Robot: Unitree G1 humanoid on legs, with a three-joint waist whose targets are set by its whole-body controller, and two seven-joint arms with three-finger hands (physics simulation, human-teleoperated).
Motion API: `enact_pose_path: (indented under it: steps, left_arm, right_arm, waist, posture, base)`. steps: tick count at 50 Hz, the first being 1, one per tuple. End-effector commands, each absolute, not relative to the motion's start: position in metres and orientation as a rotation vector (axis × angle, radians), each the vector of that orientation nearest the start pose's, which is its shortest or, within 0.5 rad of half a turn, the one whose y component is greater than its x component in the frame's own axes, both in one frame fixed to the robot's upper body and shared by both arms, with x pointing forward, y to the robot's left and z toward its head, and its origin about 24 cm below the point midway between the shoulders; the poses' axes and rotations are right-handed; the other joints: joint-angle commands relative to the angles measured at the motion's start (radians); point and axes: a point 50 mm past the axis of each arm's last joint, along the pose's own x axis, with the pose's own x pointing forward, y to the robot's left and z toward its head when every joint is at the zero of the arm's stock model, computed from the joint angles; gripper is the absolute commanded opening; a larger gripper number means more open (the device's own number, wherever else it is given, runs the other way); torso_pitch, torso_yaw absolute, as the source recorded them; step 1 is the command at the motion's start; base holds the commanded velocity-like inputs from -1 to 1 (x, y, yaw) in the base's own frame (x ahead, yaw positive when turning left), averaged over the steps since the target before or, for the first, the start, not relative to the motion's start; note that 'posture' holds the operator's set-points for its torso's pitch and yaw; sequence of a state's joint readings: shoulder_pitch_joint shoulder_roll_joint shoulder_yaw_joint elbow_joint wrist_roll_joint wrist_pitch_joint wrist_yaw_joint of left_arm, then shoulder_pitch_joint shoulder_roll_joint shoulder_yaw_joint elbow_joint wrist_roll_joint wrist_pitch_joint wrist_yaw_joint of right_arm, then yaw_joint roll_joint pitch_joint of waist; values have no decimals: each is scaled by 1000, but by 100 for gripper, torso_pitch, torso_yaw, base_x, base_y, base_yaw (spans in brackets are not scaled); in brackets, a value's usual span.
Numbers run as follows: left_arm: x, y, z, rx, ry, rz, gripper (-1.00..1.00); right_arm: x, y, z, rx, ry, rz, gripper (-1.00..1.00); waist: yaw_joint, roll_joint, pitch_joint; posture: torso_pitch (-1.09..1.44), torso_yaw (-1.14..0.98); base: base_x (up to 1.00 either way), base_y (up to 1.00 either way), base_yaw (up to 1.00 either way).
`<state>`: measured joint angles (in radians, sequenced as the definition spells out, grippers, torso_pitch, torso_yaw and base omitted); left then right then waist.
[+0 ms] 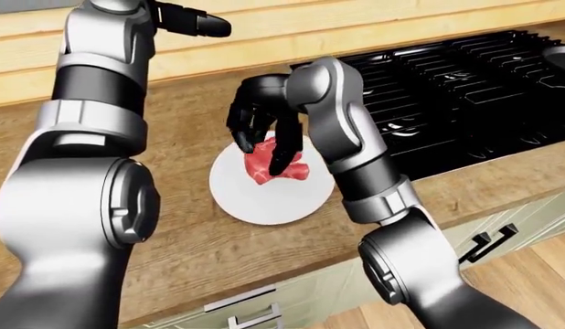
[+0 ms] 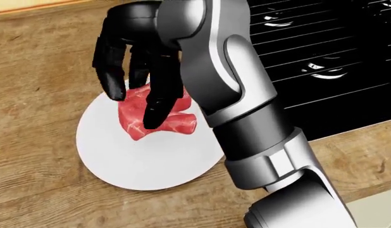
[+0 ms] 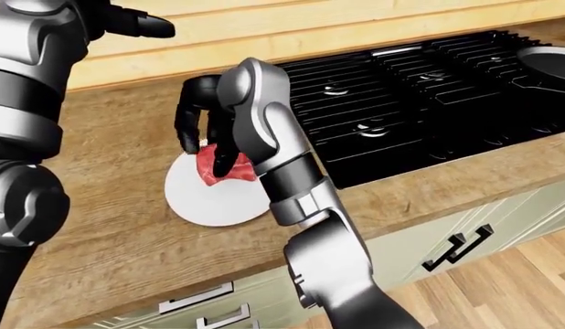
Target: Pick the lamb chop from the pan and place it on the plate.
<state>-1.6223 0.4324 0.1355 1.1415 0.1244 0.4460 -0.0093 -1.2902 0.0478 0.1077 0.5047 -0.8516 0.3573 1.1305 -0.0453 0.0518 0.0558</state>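
Note:
The red lamb chop (image 2: pixel 180 121) lies on the round white plate (image 2: pixel 151 166) on the wooden counter. My right hand (image 2: pixel 135 107) hangs right over the chop with its black fingers (image 2: pixel 155 110) spread and pointing down, their tips at the meat; they do not close round it. My left hand (image 1: pixel 206 26) is raised at the top left of the left-eye view, fingers stretched out, empty and far from the plate. The dark pan (image 3: pixel 550 60) sits on the stove at the far right edge.
The black gas stove (image 1: pixel 447 89) with grates fills the right of the counter (image 1: pixel 200 253), just right of the plate. A wooden wall runs along the top. Below the counter edge are pale cabinet fronts with dark handles (image 1: pixel 488 243) and a wooden floor.

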Motion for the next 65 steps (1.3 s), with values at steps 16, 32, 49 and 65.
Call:
enact_pose_path:
  steps: [16,32,49,65]
  left_arm:
    - [407,192,381,251,-176,197,100]
    - [407,193,379,249,-172,197,100]
    - [407,193,379,253,-170,198,100]
    - [408,191,377,253,-169,195,100]
  right_arm:
    - [352,4,299,-1142,-69,901,100]
    - [355,0,299,-1125,-64,888,100]
    - [380,-33,319,-974,-75,749,100]
    - [413,-105,339,-633,-101,479,100]
  waist:
    - [-2,7,-35]
    - [1,5,-36]
    - [5,-1,-39]
    - [15,-19,-42]
  posture:
    - [0,0]
    - [0,0]
    - [0,0]
    - [0,0]
  base:
    - [0,0,0]
    - [0,0,0]
    - [0,0,0]
    - [0,0,0]
